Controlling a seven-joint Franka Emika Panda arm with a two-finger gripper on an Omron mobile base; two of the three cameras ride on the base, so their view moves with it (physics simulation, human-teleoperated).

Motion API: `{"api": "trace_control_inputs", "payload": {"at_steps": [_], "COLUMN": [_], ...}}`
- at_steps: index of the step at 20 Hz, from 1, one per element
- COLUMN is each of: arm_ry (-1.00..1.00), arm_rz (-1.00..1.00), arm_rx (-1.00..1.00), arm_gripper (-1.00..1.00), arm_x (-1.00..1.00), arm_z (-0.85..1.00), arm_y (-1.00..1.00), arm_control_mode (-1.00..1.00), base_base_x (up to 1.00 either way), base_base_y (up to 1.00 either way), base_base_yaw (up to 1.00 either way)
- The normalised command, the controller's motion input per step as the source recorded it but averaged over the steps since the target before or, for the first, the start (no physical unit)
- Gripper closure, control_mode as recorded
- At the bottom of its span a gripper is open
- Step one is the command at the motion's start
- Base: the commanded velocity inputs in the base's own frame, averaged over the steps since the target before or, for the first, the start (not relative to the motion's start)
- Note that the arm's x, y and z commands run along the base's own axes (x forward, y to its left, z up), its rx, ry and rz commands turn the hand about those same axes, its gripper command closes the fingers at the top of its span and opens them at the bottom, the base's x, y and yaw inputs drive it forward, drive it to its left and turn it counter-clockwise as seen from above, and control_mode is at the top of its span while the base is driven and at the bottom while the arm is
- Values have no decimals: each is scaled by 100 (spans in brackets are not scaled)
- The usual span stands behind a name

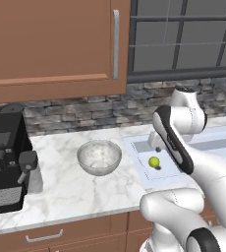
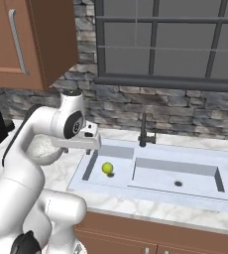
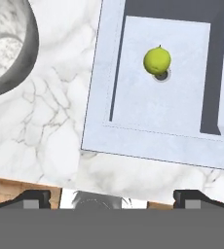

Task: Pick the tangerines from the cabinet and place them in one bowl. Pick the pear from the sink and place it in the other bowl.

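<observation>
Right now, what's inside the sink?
The pear lies in the left basin of the sink, beside a drain. The right basin holds a drain. The arm hides part of the left basin.

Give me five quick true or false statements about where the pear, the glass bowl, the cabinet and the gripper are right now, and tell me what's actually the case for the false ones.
1. The pear lies in the sink, in its smaller basin. True.
2. The gripper is closed on the pear. False: its fingers stand wide apart, holding nothing, and the pear lies clear of them.
3. The grey glassy bowl stands on the marble counter, between the coffee machine and the sink. True.
4. The pear already sits in the glassy bowl. False: the bowl holds no fruit.
5. The wall cabinet door stands open. False: it is closed in the left base view.
</observation>
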Motion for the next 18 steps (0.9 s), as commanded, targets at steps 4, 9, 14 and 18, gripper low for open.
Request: {"api": "trace_control_inputs", "payload": {"at_steps": [4, 9, 14, 18], "arm_ry": [0, 0, 0, 0], "arm_rz": [0, 0, 0, 0], "arm_rx": [-2, 0, -1, -2], "arm_gripper": [-100, -100, -100, -100], "arm_x": [30, 21, 15, 21], "arm_z": [-21, -14, -19, -15], "arm_y": [-9, -15, -18, -14], "arm_control_mode": [-100, -100, -100, -100], "base_base_x": [0, 0, 0, 0], "base_base_y": [0, 0, 0, 0], "base_base_yaw": [0, 0, 0, 0]}}
